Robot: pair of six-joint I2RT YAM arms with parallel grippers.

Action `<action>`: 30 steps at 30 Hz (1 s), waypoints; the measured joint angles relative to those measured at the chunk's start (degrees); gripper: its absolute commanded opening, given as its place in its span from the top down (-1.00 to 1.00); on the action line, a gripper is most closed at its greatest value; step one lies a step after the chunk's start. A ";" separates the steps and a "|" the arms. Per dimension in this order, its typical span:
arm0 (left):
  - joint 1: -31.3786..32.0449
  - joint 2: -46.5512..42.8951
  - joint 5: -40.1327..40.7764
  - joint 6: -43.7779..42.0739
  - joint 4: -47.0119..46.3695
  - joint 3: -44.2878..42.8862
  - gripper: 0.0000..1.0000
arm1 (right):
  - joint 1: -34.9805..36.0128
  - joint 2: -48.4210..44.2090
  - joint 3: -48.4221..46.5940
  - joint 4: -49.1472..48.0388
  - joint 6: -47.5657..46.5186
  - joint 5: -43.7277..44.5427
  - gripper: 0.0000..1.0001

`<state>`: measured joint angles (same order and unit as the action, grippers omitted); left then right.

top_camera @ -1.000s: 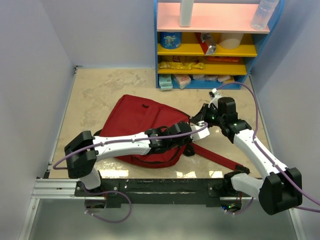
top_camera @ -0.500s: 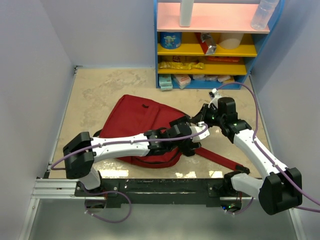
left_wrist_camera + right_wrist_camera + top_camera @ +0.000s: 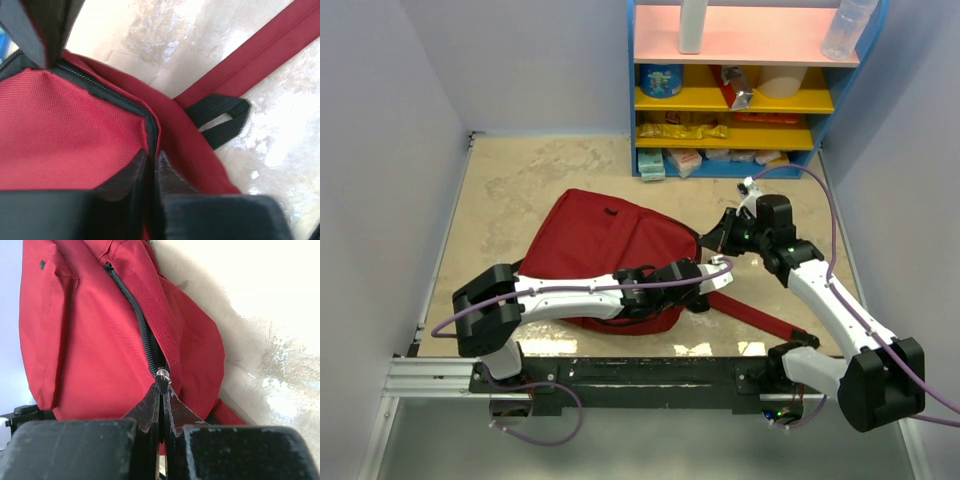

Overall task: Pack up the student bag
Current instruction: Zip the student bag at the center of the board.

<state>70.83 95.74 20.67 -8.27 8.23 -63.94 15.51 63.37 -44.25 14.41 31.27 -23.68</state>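
The student bag [image 3: 605, 250] lies flat on the table, dark red with a black zipper. Its long red strap [image 3: 755, 318] trails toward the near right. My left gripper [image 3: 703, 292] is at the bag's near right corner. In the left wrist view the left gripper [image 3: 151, 154] is pinched on the bag's [image 3: 65, 135] zipper edge [image 3: 150, 125], next to a black strap loop [image 3: 225, 117]. My right gripper [image 3: 713, 241] is at the bag's right end. In the right wrist view the right gripper [image 3: 161, 387] is shut on the zipper pull [image 3: 162, 376] of the bag [image 3: 85, 340].
A blue shelf unit [image 3: 740, 160] with yellow and pink shelves stands at the back, holding packets, a tin and bottles. Pale walls close in on the left and right. A metal rail [image 3: 620, 372] runs along the near edge.
My left gripper's jaws spread wide, then closed on the zipper edge, and the left wrist dropped lower over the bag's near corner. The right arm has not moved.
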 measured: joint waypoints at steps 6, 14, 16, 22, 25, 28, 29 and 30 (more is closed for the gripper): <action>-0.33 0.00 0.26 0.17 -0.02 0.00 1.00 | 0.09 -0.46 0.02 0.17 0.02 -0.07 1.00; -0.02 -1.79 -3.87 -1.97 -0.44 1.97 1.00 | 0.15 1.66 -0.70 1.22 -1.09 0.17 1.00; 0.52 -3.41 -5.73 -3.39 -0.72 3.48 1.00 | 0.20 4.70 -2.47 2.34 -1.90 0.15 1.00; 1.11 -7.13 -12.44 -8.90 -0.33 6.80 1.00 | 0.70 12.59 -7.87 4.63 -3.48 0.09 1.00; 1.14 -8.55 -15.58 -12.02 0.52 8.24 1.00 | 1.20 15.17 -10.91 5.90 -3.91 -0.68 1.00; 1.14 -9.97 -17.99 -15.34 1.31 9.51 1.00 | 2.43 17.22 -14.10 7.87 -4.35 -1.40 1.00; 1.16 -10.45 -18.73 -16.35 1.73 9.88 1.00 | 2.95 17.81 -14.91 8.17 -4.46 -1.44 1.00; 1.18 -10.97 -19.45 -17.14 2.21 10.19 1.00 | 3.93 18.69 -16.06 8.37 -4.55 -1.33 1.00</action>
<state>72.01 84.77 1.21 -25.41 10.44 -53.76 19.44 82.06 -60.31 22.79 26.72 -25.02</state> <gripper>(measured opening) 0.056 0.014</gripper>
